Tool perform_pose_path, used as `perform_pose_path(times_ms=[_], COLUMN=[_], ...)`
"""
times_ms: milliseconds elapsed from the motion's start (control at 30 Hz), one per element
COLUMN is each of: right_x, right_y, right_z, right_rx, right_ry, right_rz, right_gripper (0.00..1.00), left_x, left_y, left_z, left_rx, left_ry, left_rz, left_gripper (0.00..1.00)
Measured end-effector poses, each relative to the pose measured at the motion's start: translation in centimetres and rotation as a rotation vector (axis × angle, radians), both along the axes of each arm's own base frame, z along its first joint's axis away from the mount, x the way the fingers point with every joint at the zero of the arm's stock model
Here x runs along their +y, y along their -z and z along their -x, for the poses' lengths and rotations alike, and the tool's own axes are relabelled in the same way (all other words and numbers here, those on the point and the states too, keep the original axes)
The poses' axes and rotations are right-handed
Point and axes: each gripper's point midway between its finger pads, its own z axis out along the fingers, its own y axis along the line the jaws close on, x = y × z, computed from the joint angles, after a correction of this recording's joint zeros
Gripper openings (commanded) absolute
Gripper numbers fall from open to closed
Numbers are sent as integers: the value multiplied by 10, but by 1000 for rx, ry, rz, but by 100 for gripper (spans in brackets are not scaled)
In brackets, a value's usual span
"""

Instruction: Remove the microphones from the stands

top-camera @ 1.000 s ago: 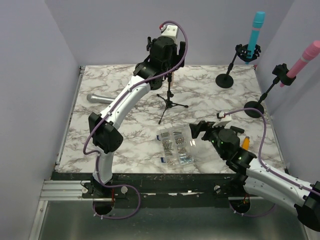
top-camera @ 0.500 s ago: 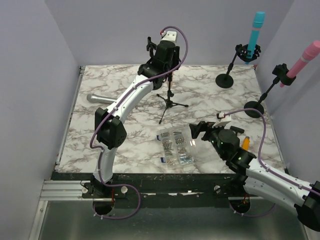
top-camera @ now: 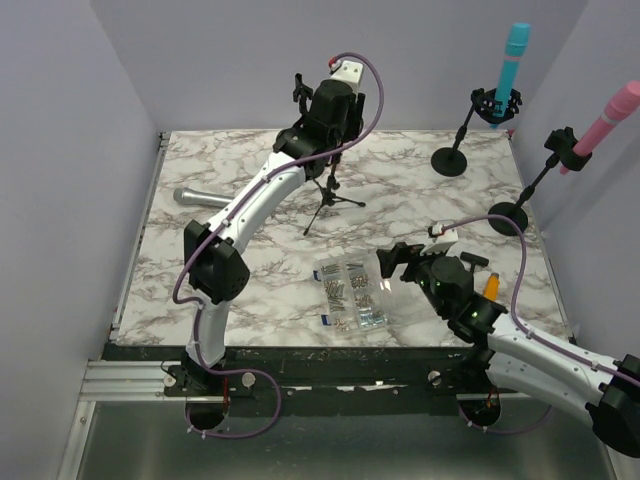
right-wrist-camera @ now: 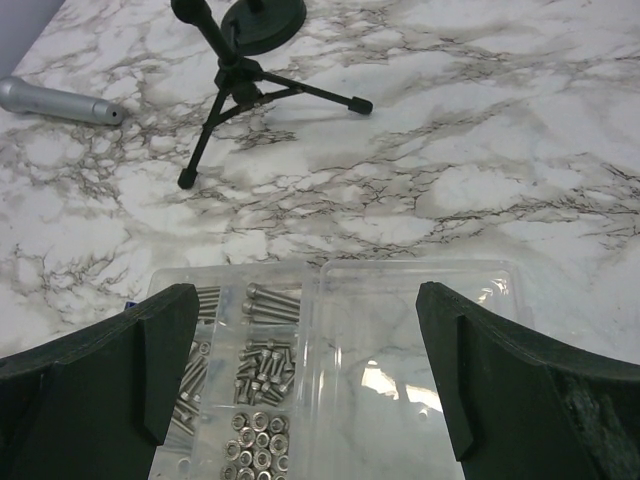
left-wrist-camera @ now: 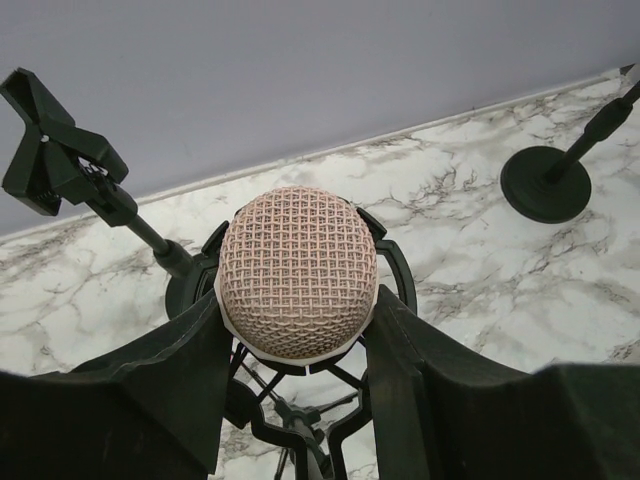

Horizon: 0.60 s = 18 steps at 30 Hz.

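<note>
Our left claw (left-wrist-camera: 298,318) is clamped on the pinkish mesh-headed microphone (left-wrist-camera: 297,258), which sits in the cradle of the black tripod stand (top-camera: 330,195) at the back of the white marble bench (top-camera: 420,205). Our right claw (right-wrist-camera: 303,296) hangs wide apart over a clear plastic box of screws (top-camera: 350,292).

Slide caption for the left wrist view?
Left gripper clamps the mesh-headed microphone seated in its stand, marble table below.
</note>
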Motion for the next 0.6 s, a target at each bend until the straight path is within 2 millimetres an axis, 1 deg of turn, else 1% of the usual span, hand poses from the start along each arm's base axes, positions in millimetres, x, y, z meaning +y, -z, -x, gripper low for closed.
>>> perform_pose_path(times_ms=[200,333,467,600], right_x=[1,1,1,1], right_y=[0,0,0,1], right_z=[-1,-1,-1,-1], right_rx=[-1,-2,-2,-1], right_ry=[0,0,0,0], right_rz=[-1,-2,-2,-1], right_gripper=[100,100,100,100], left_x=[1,1,3,3], left_y=[-23,-29,-23,-14], left_z=[9,14,19,19], left_rx=[-22,-19,-3,10], left_ry=[16,26,34,34], left_rz=[12,23,17,8], left_gripper=[0,0,0,0])
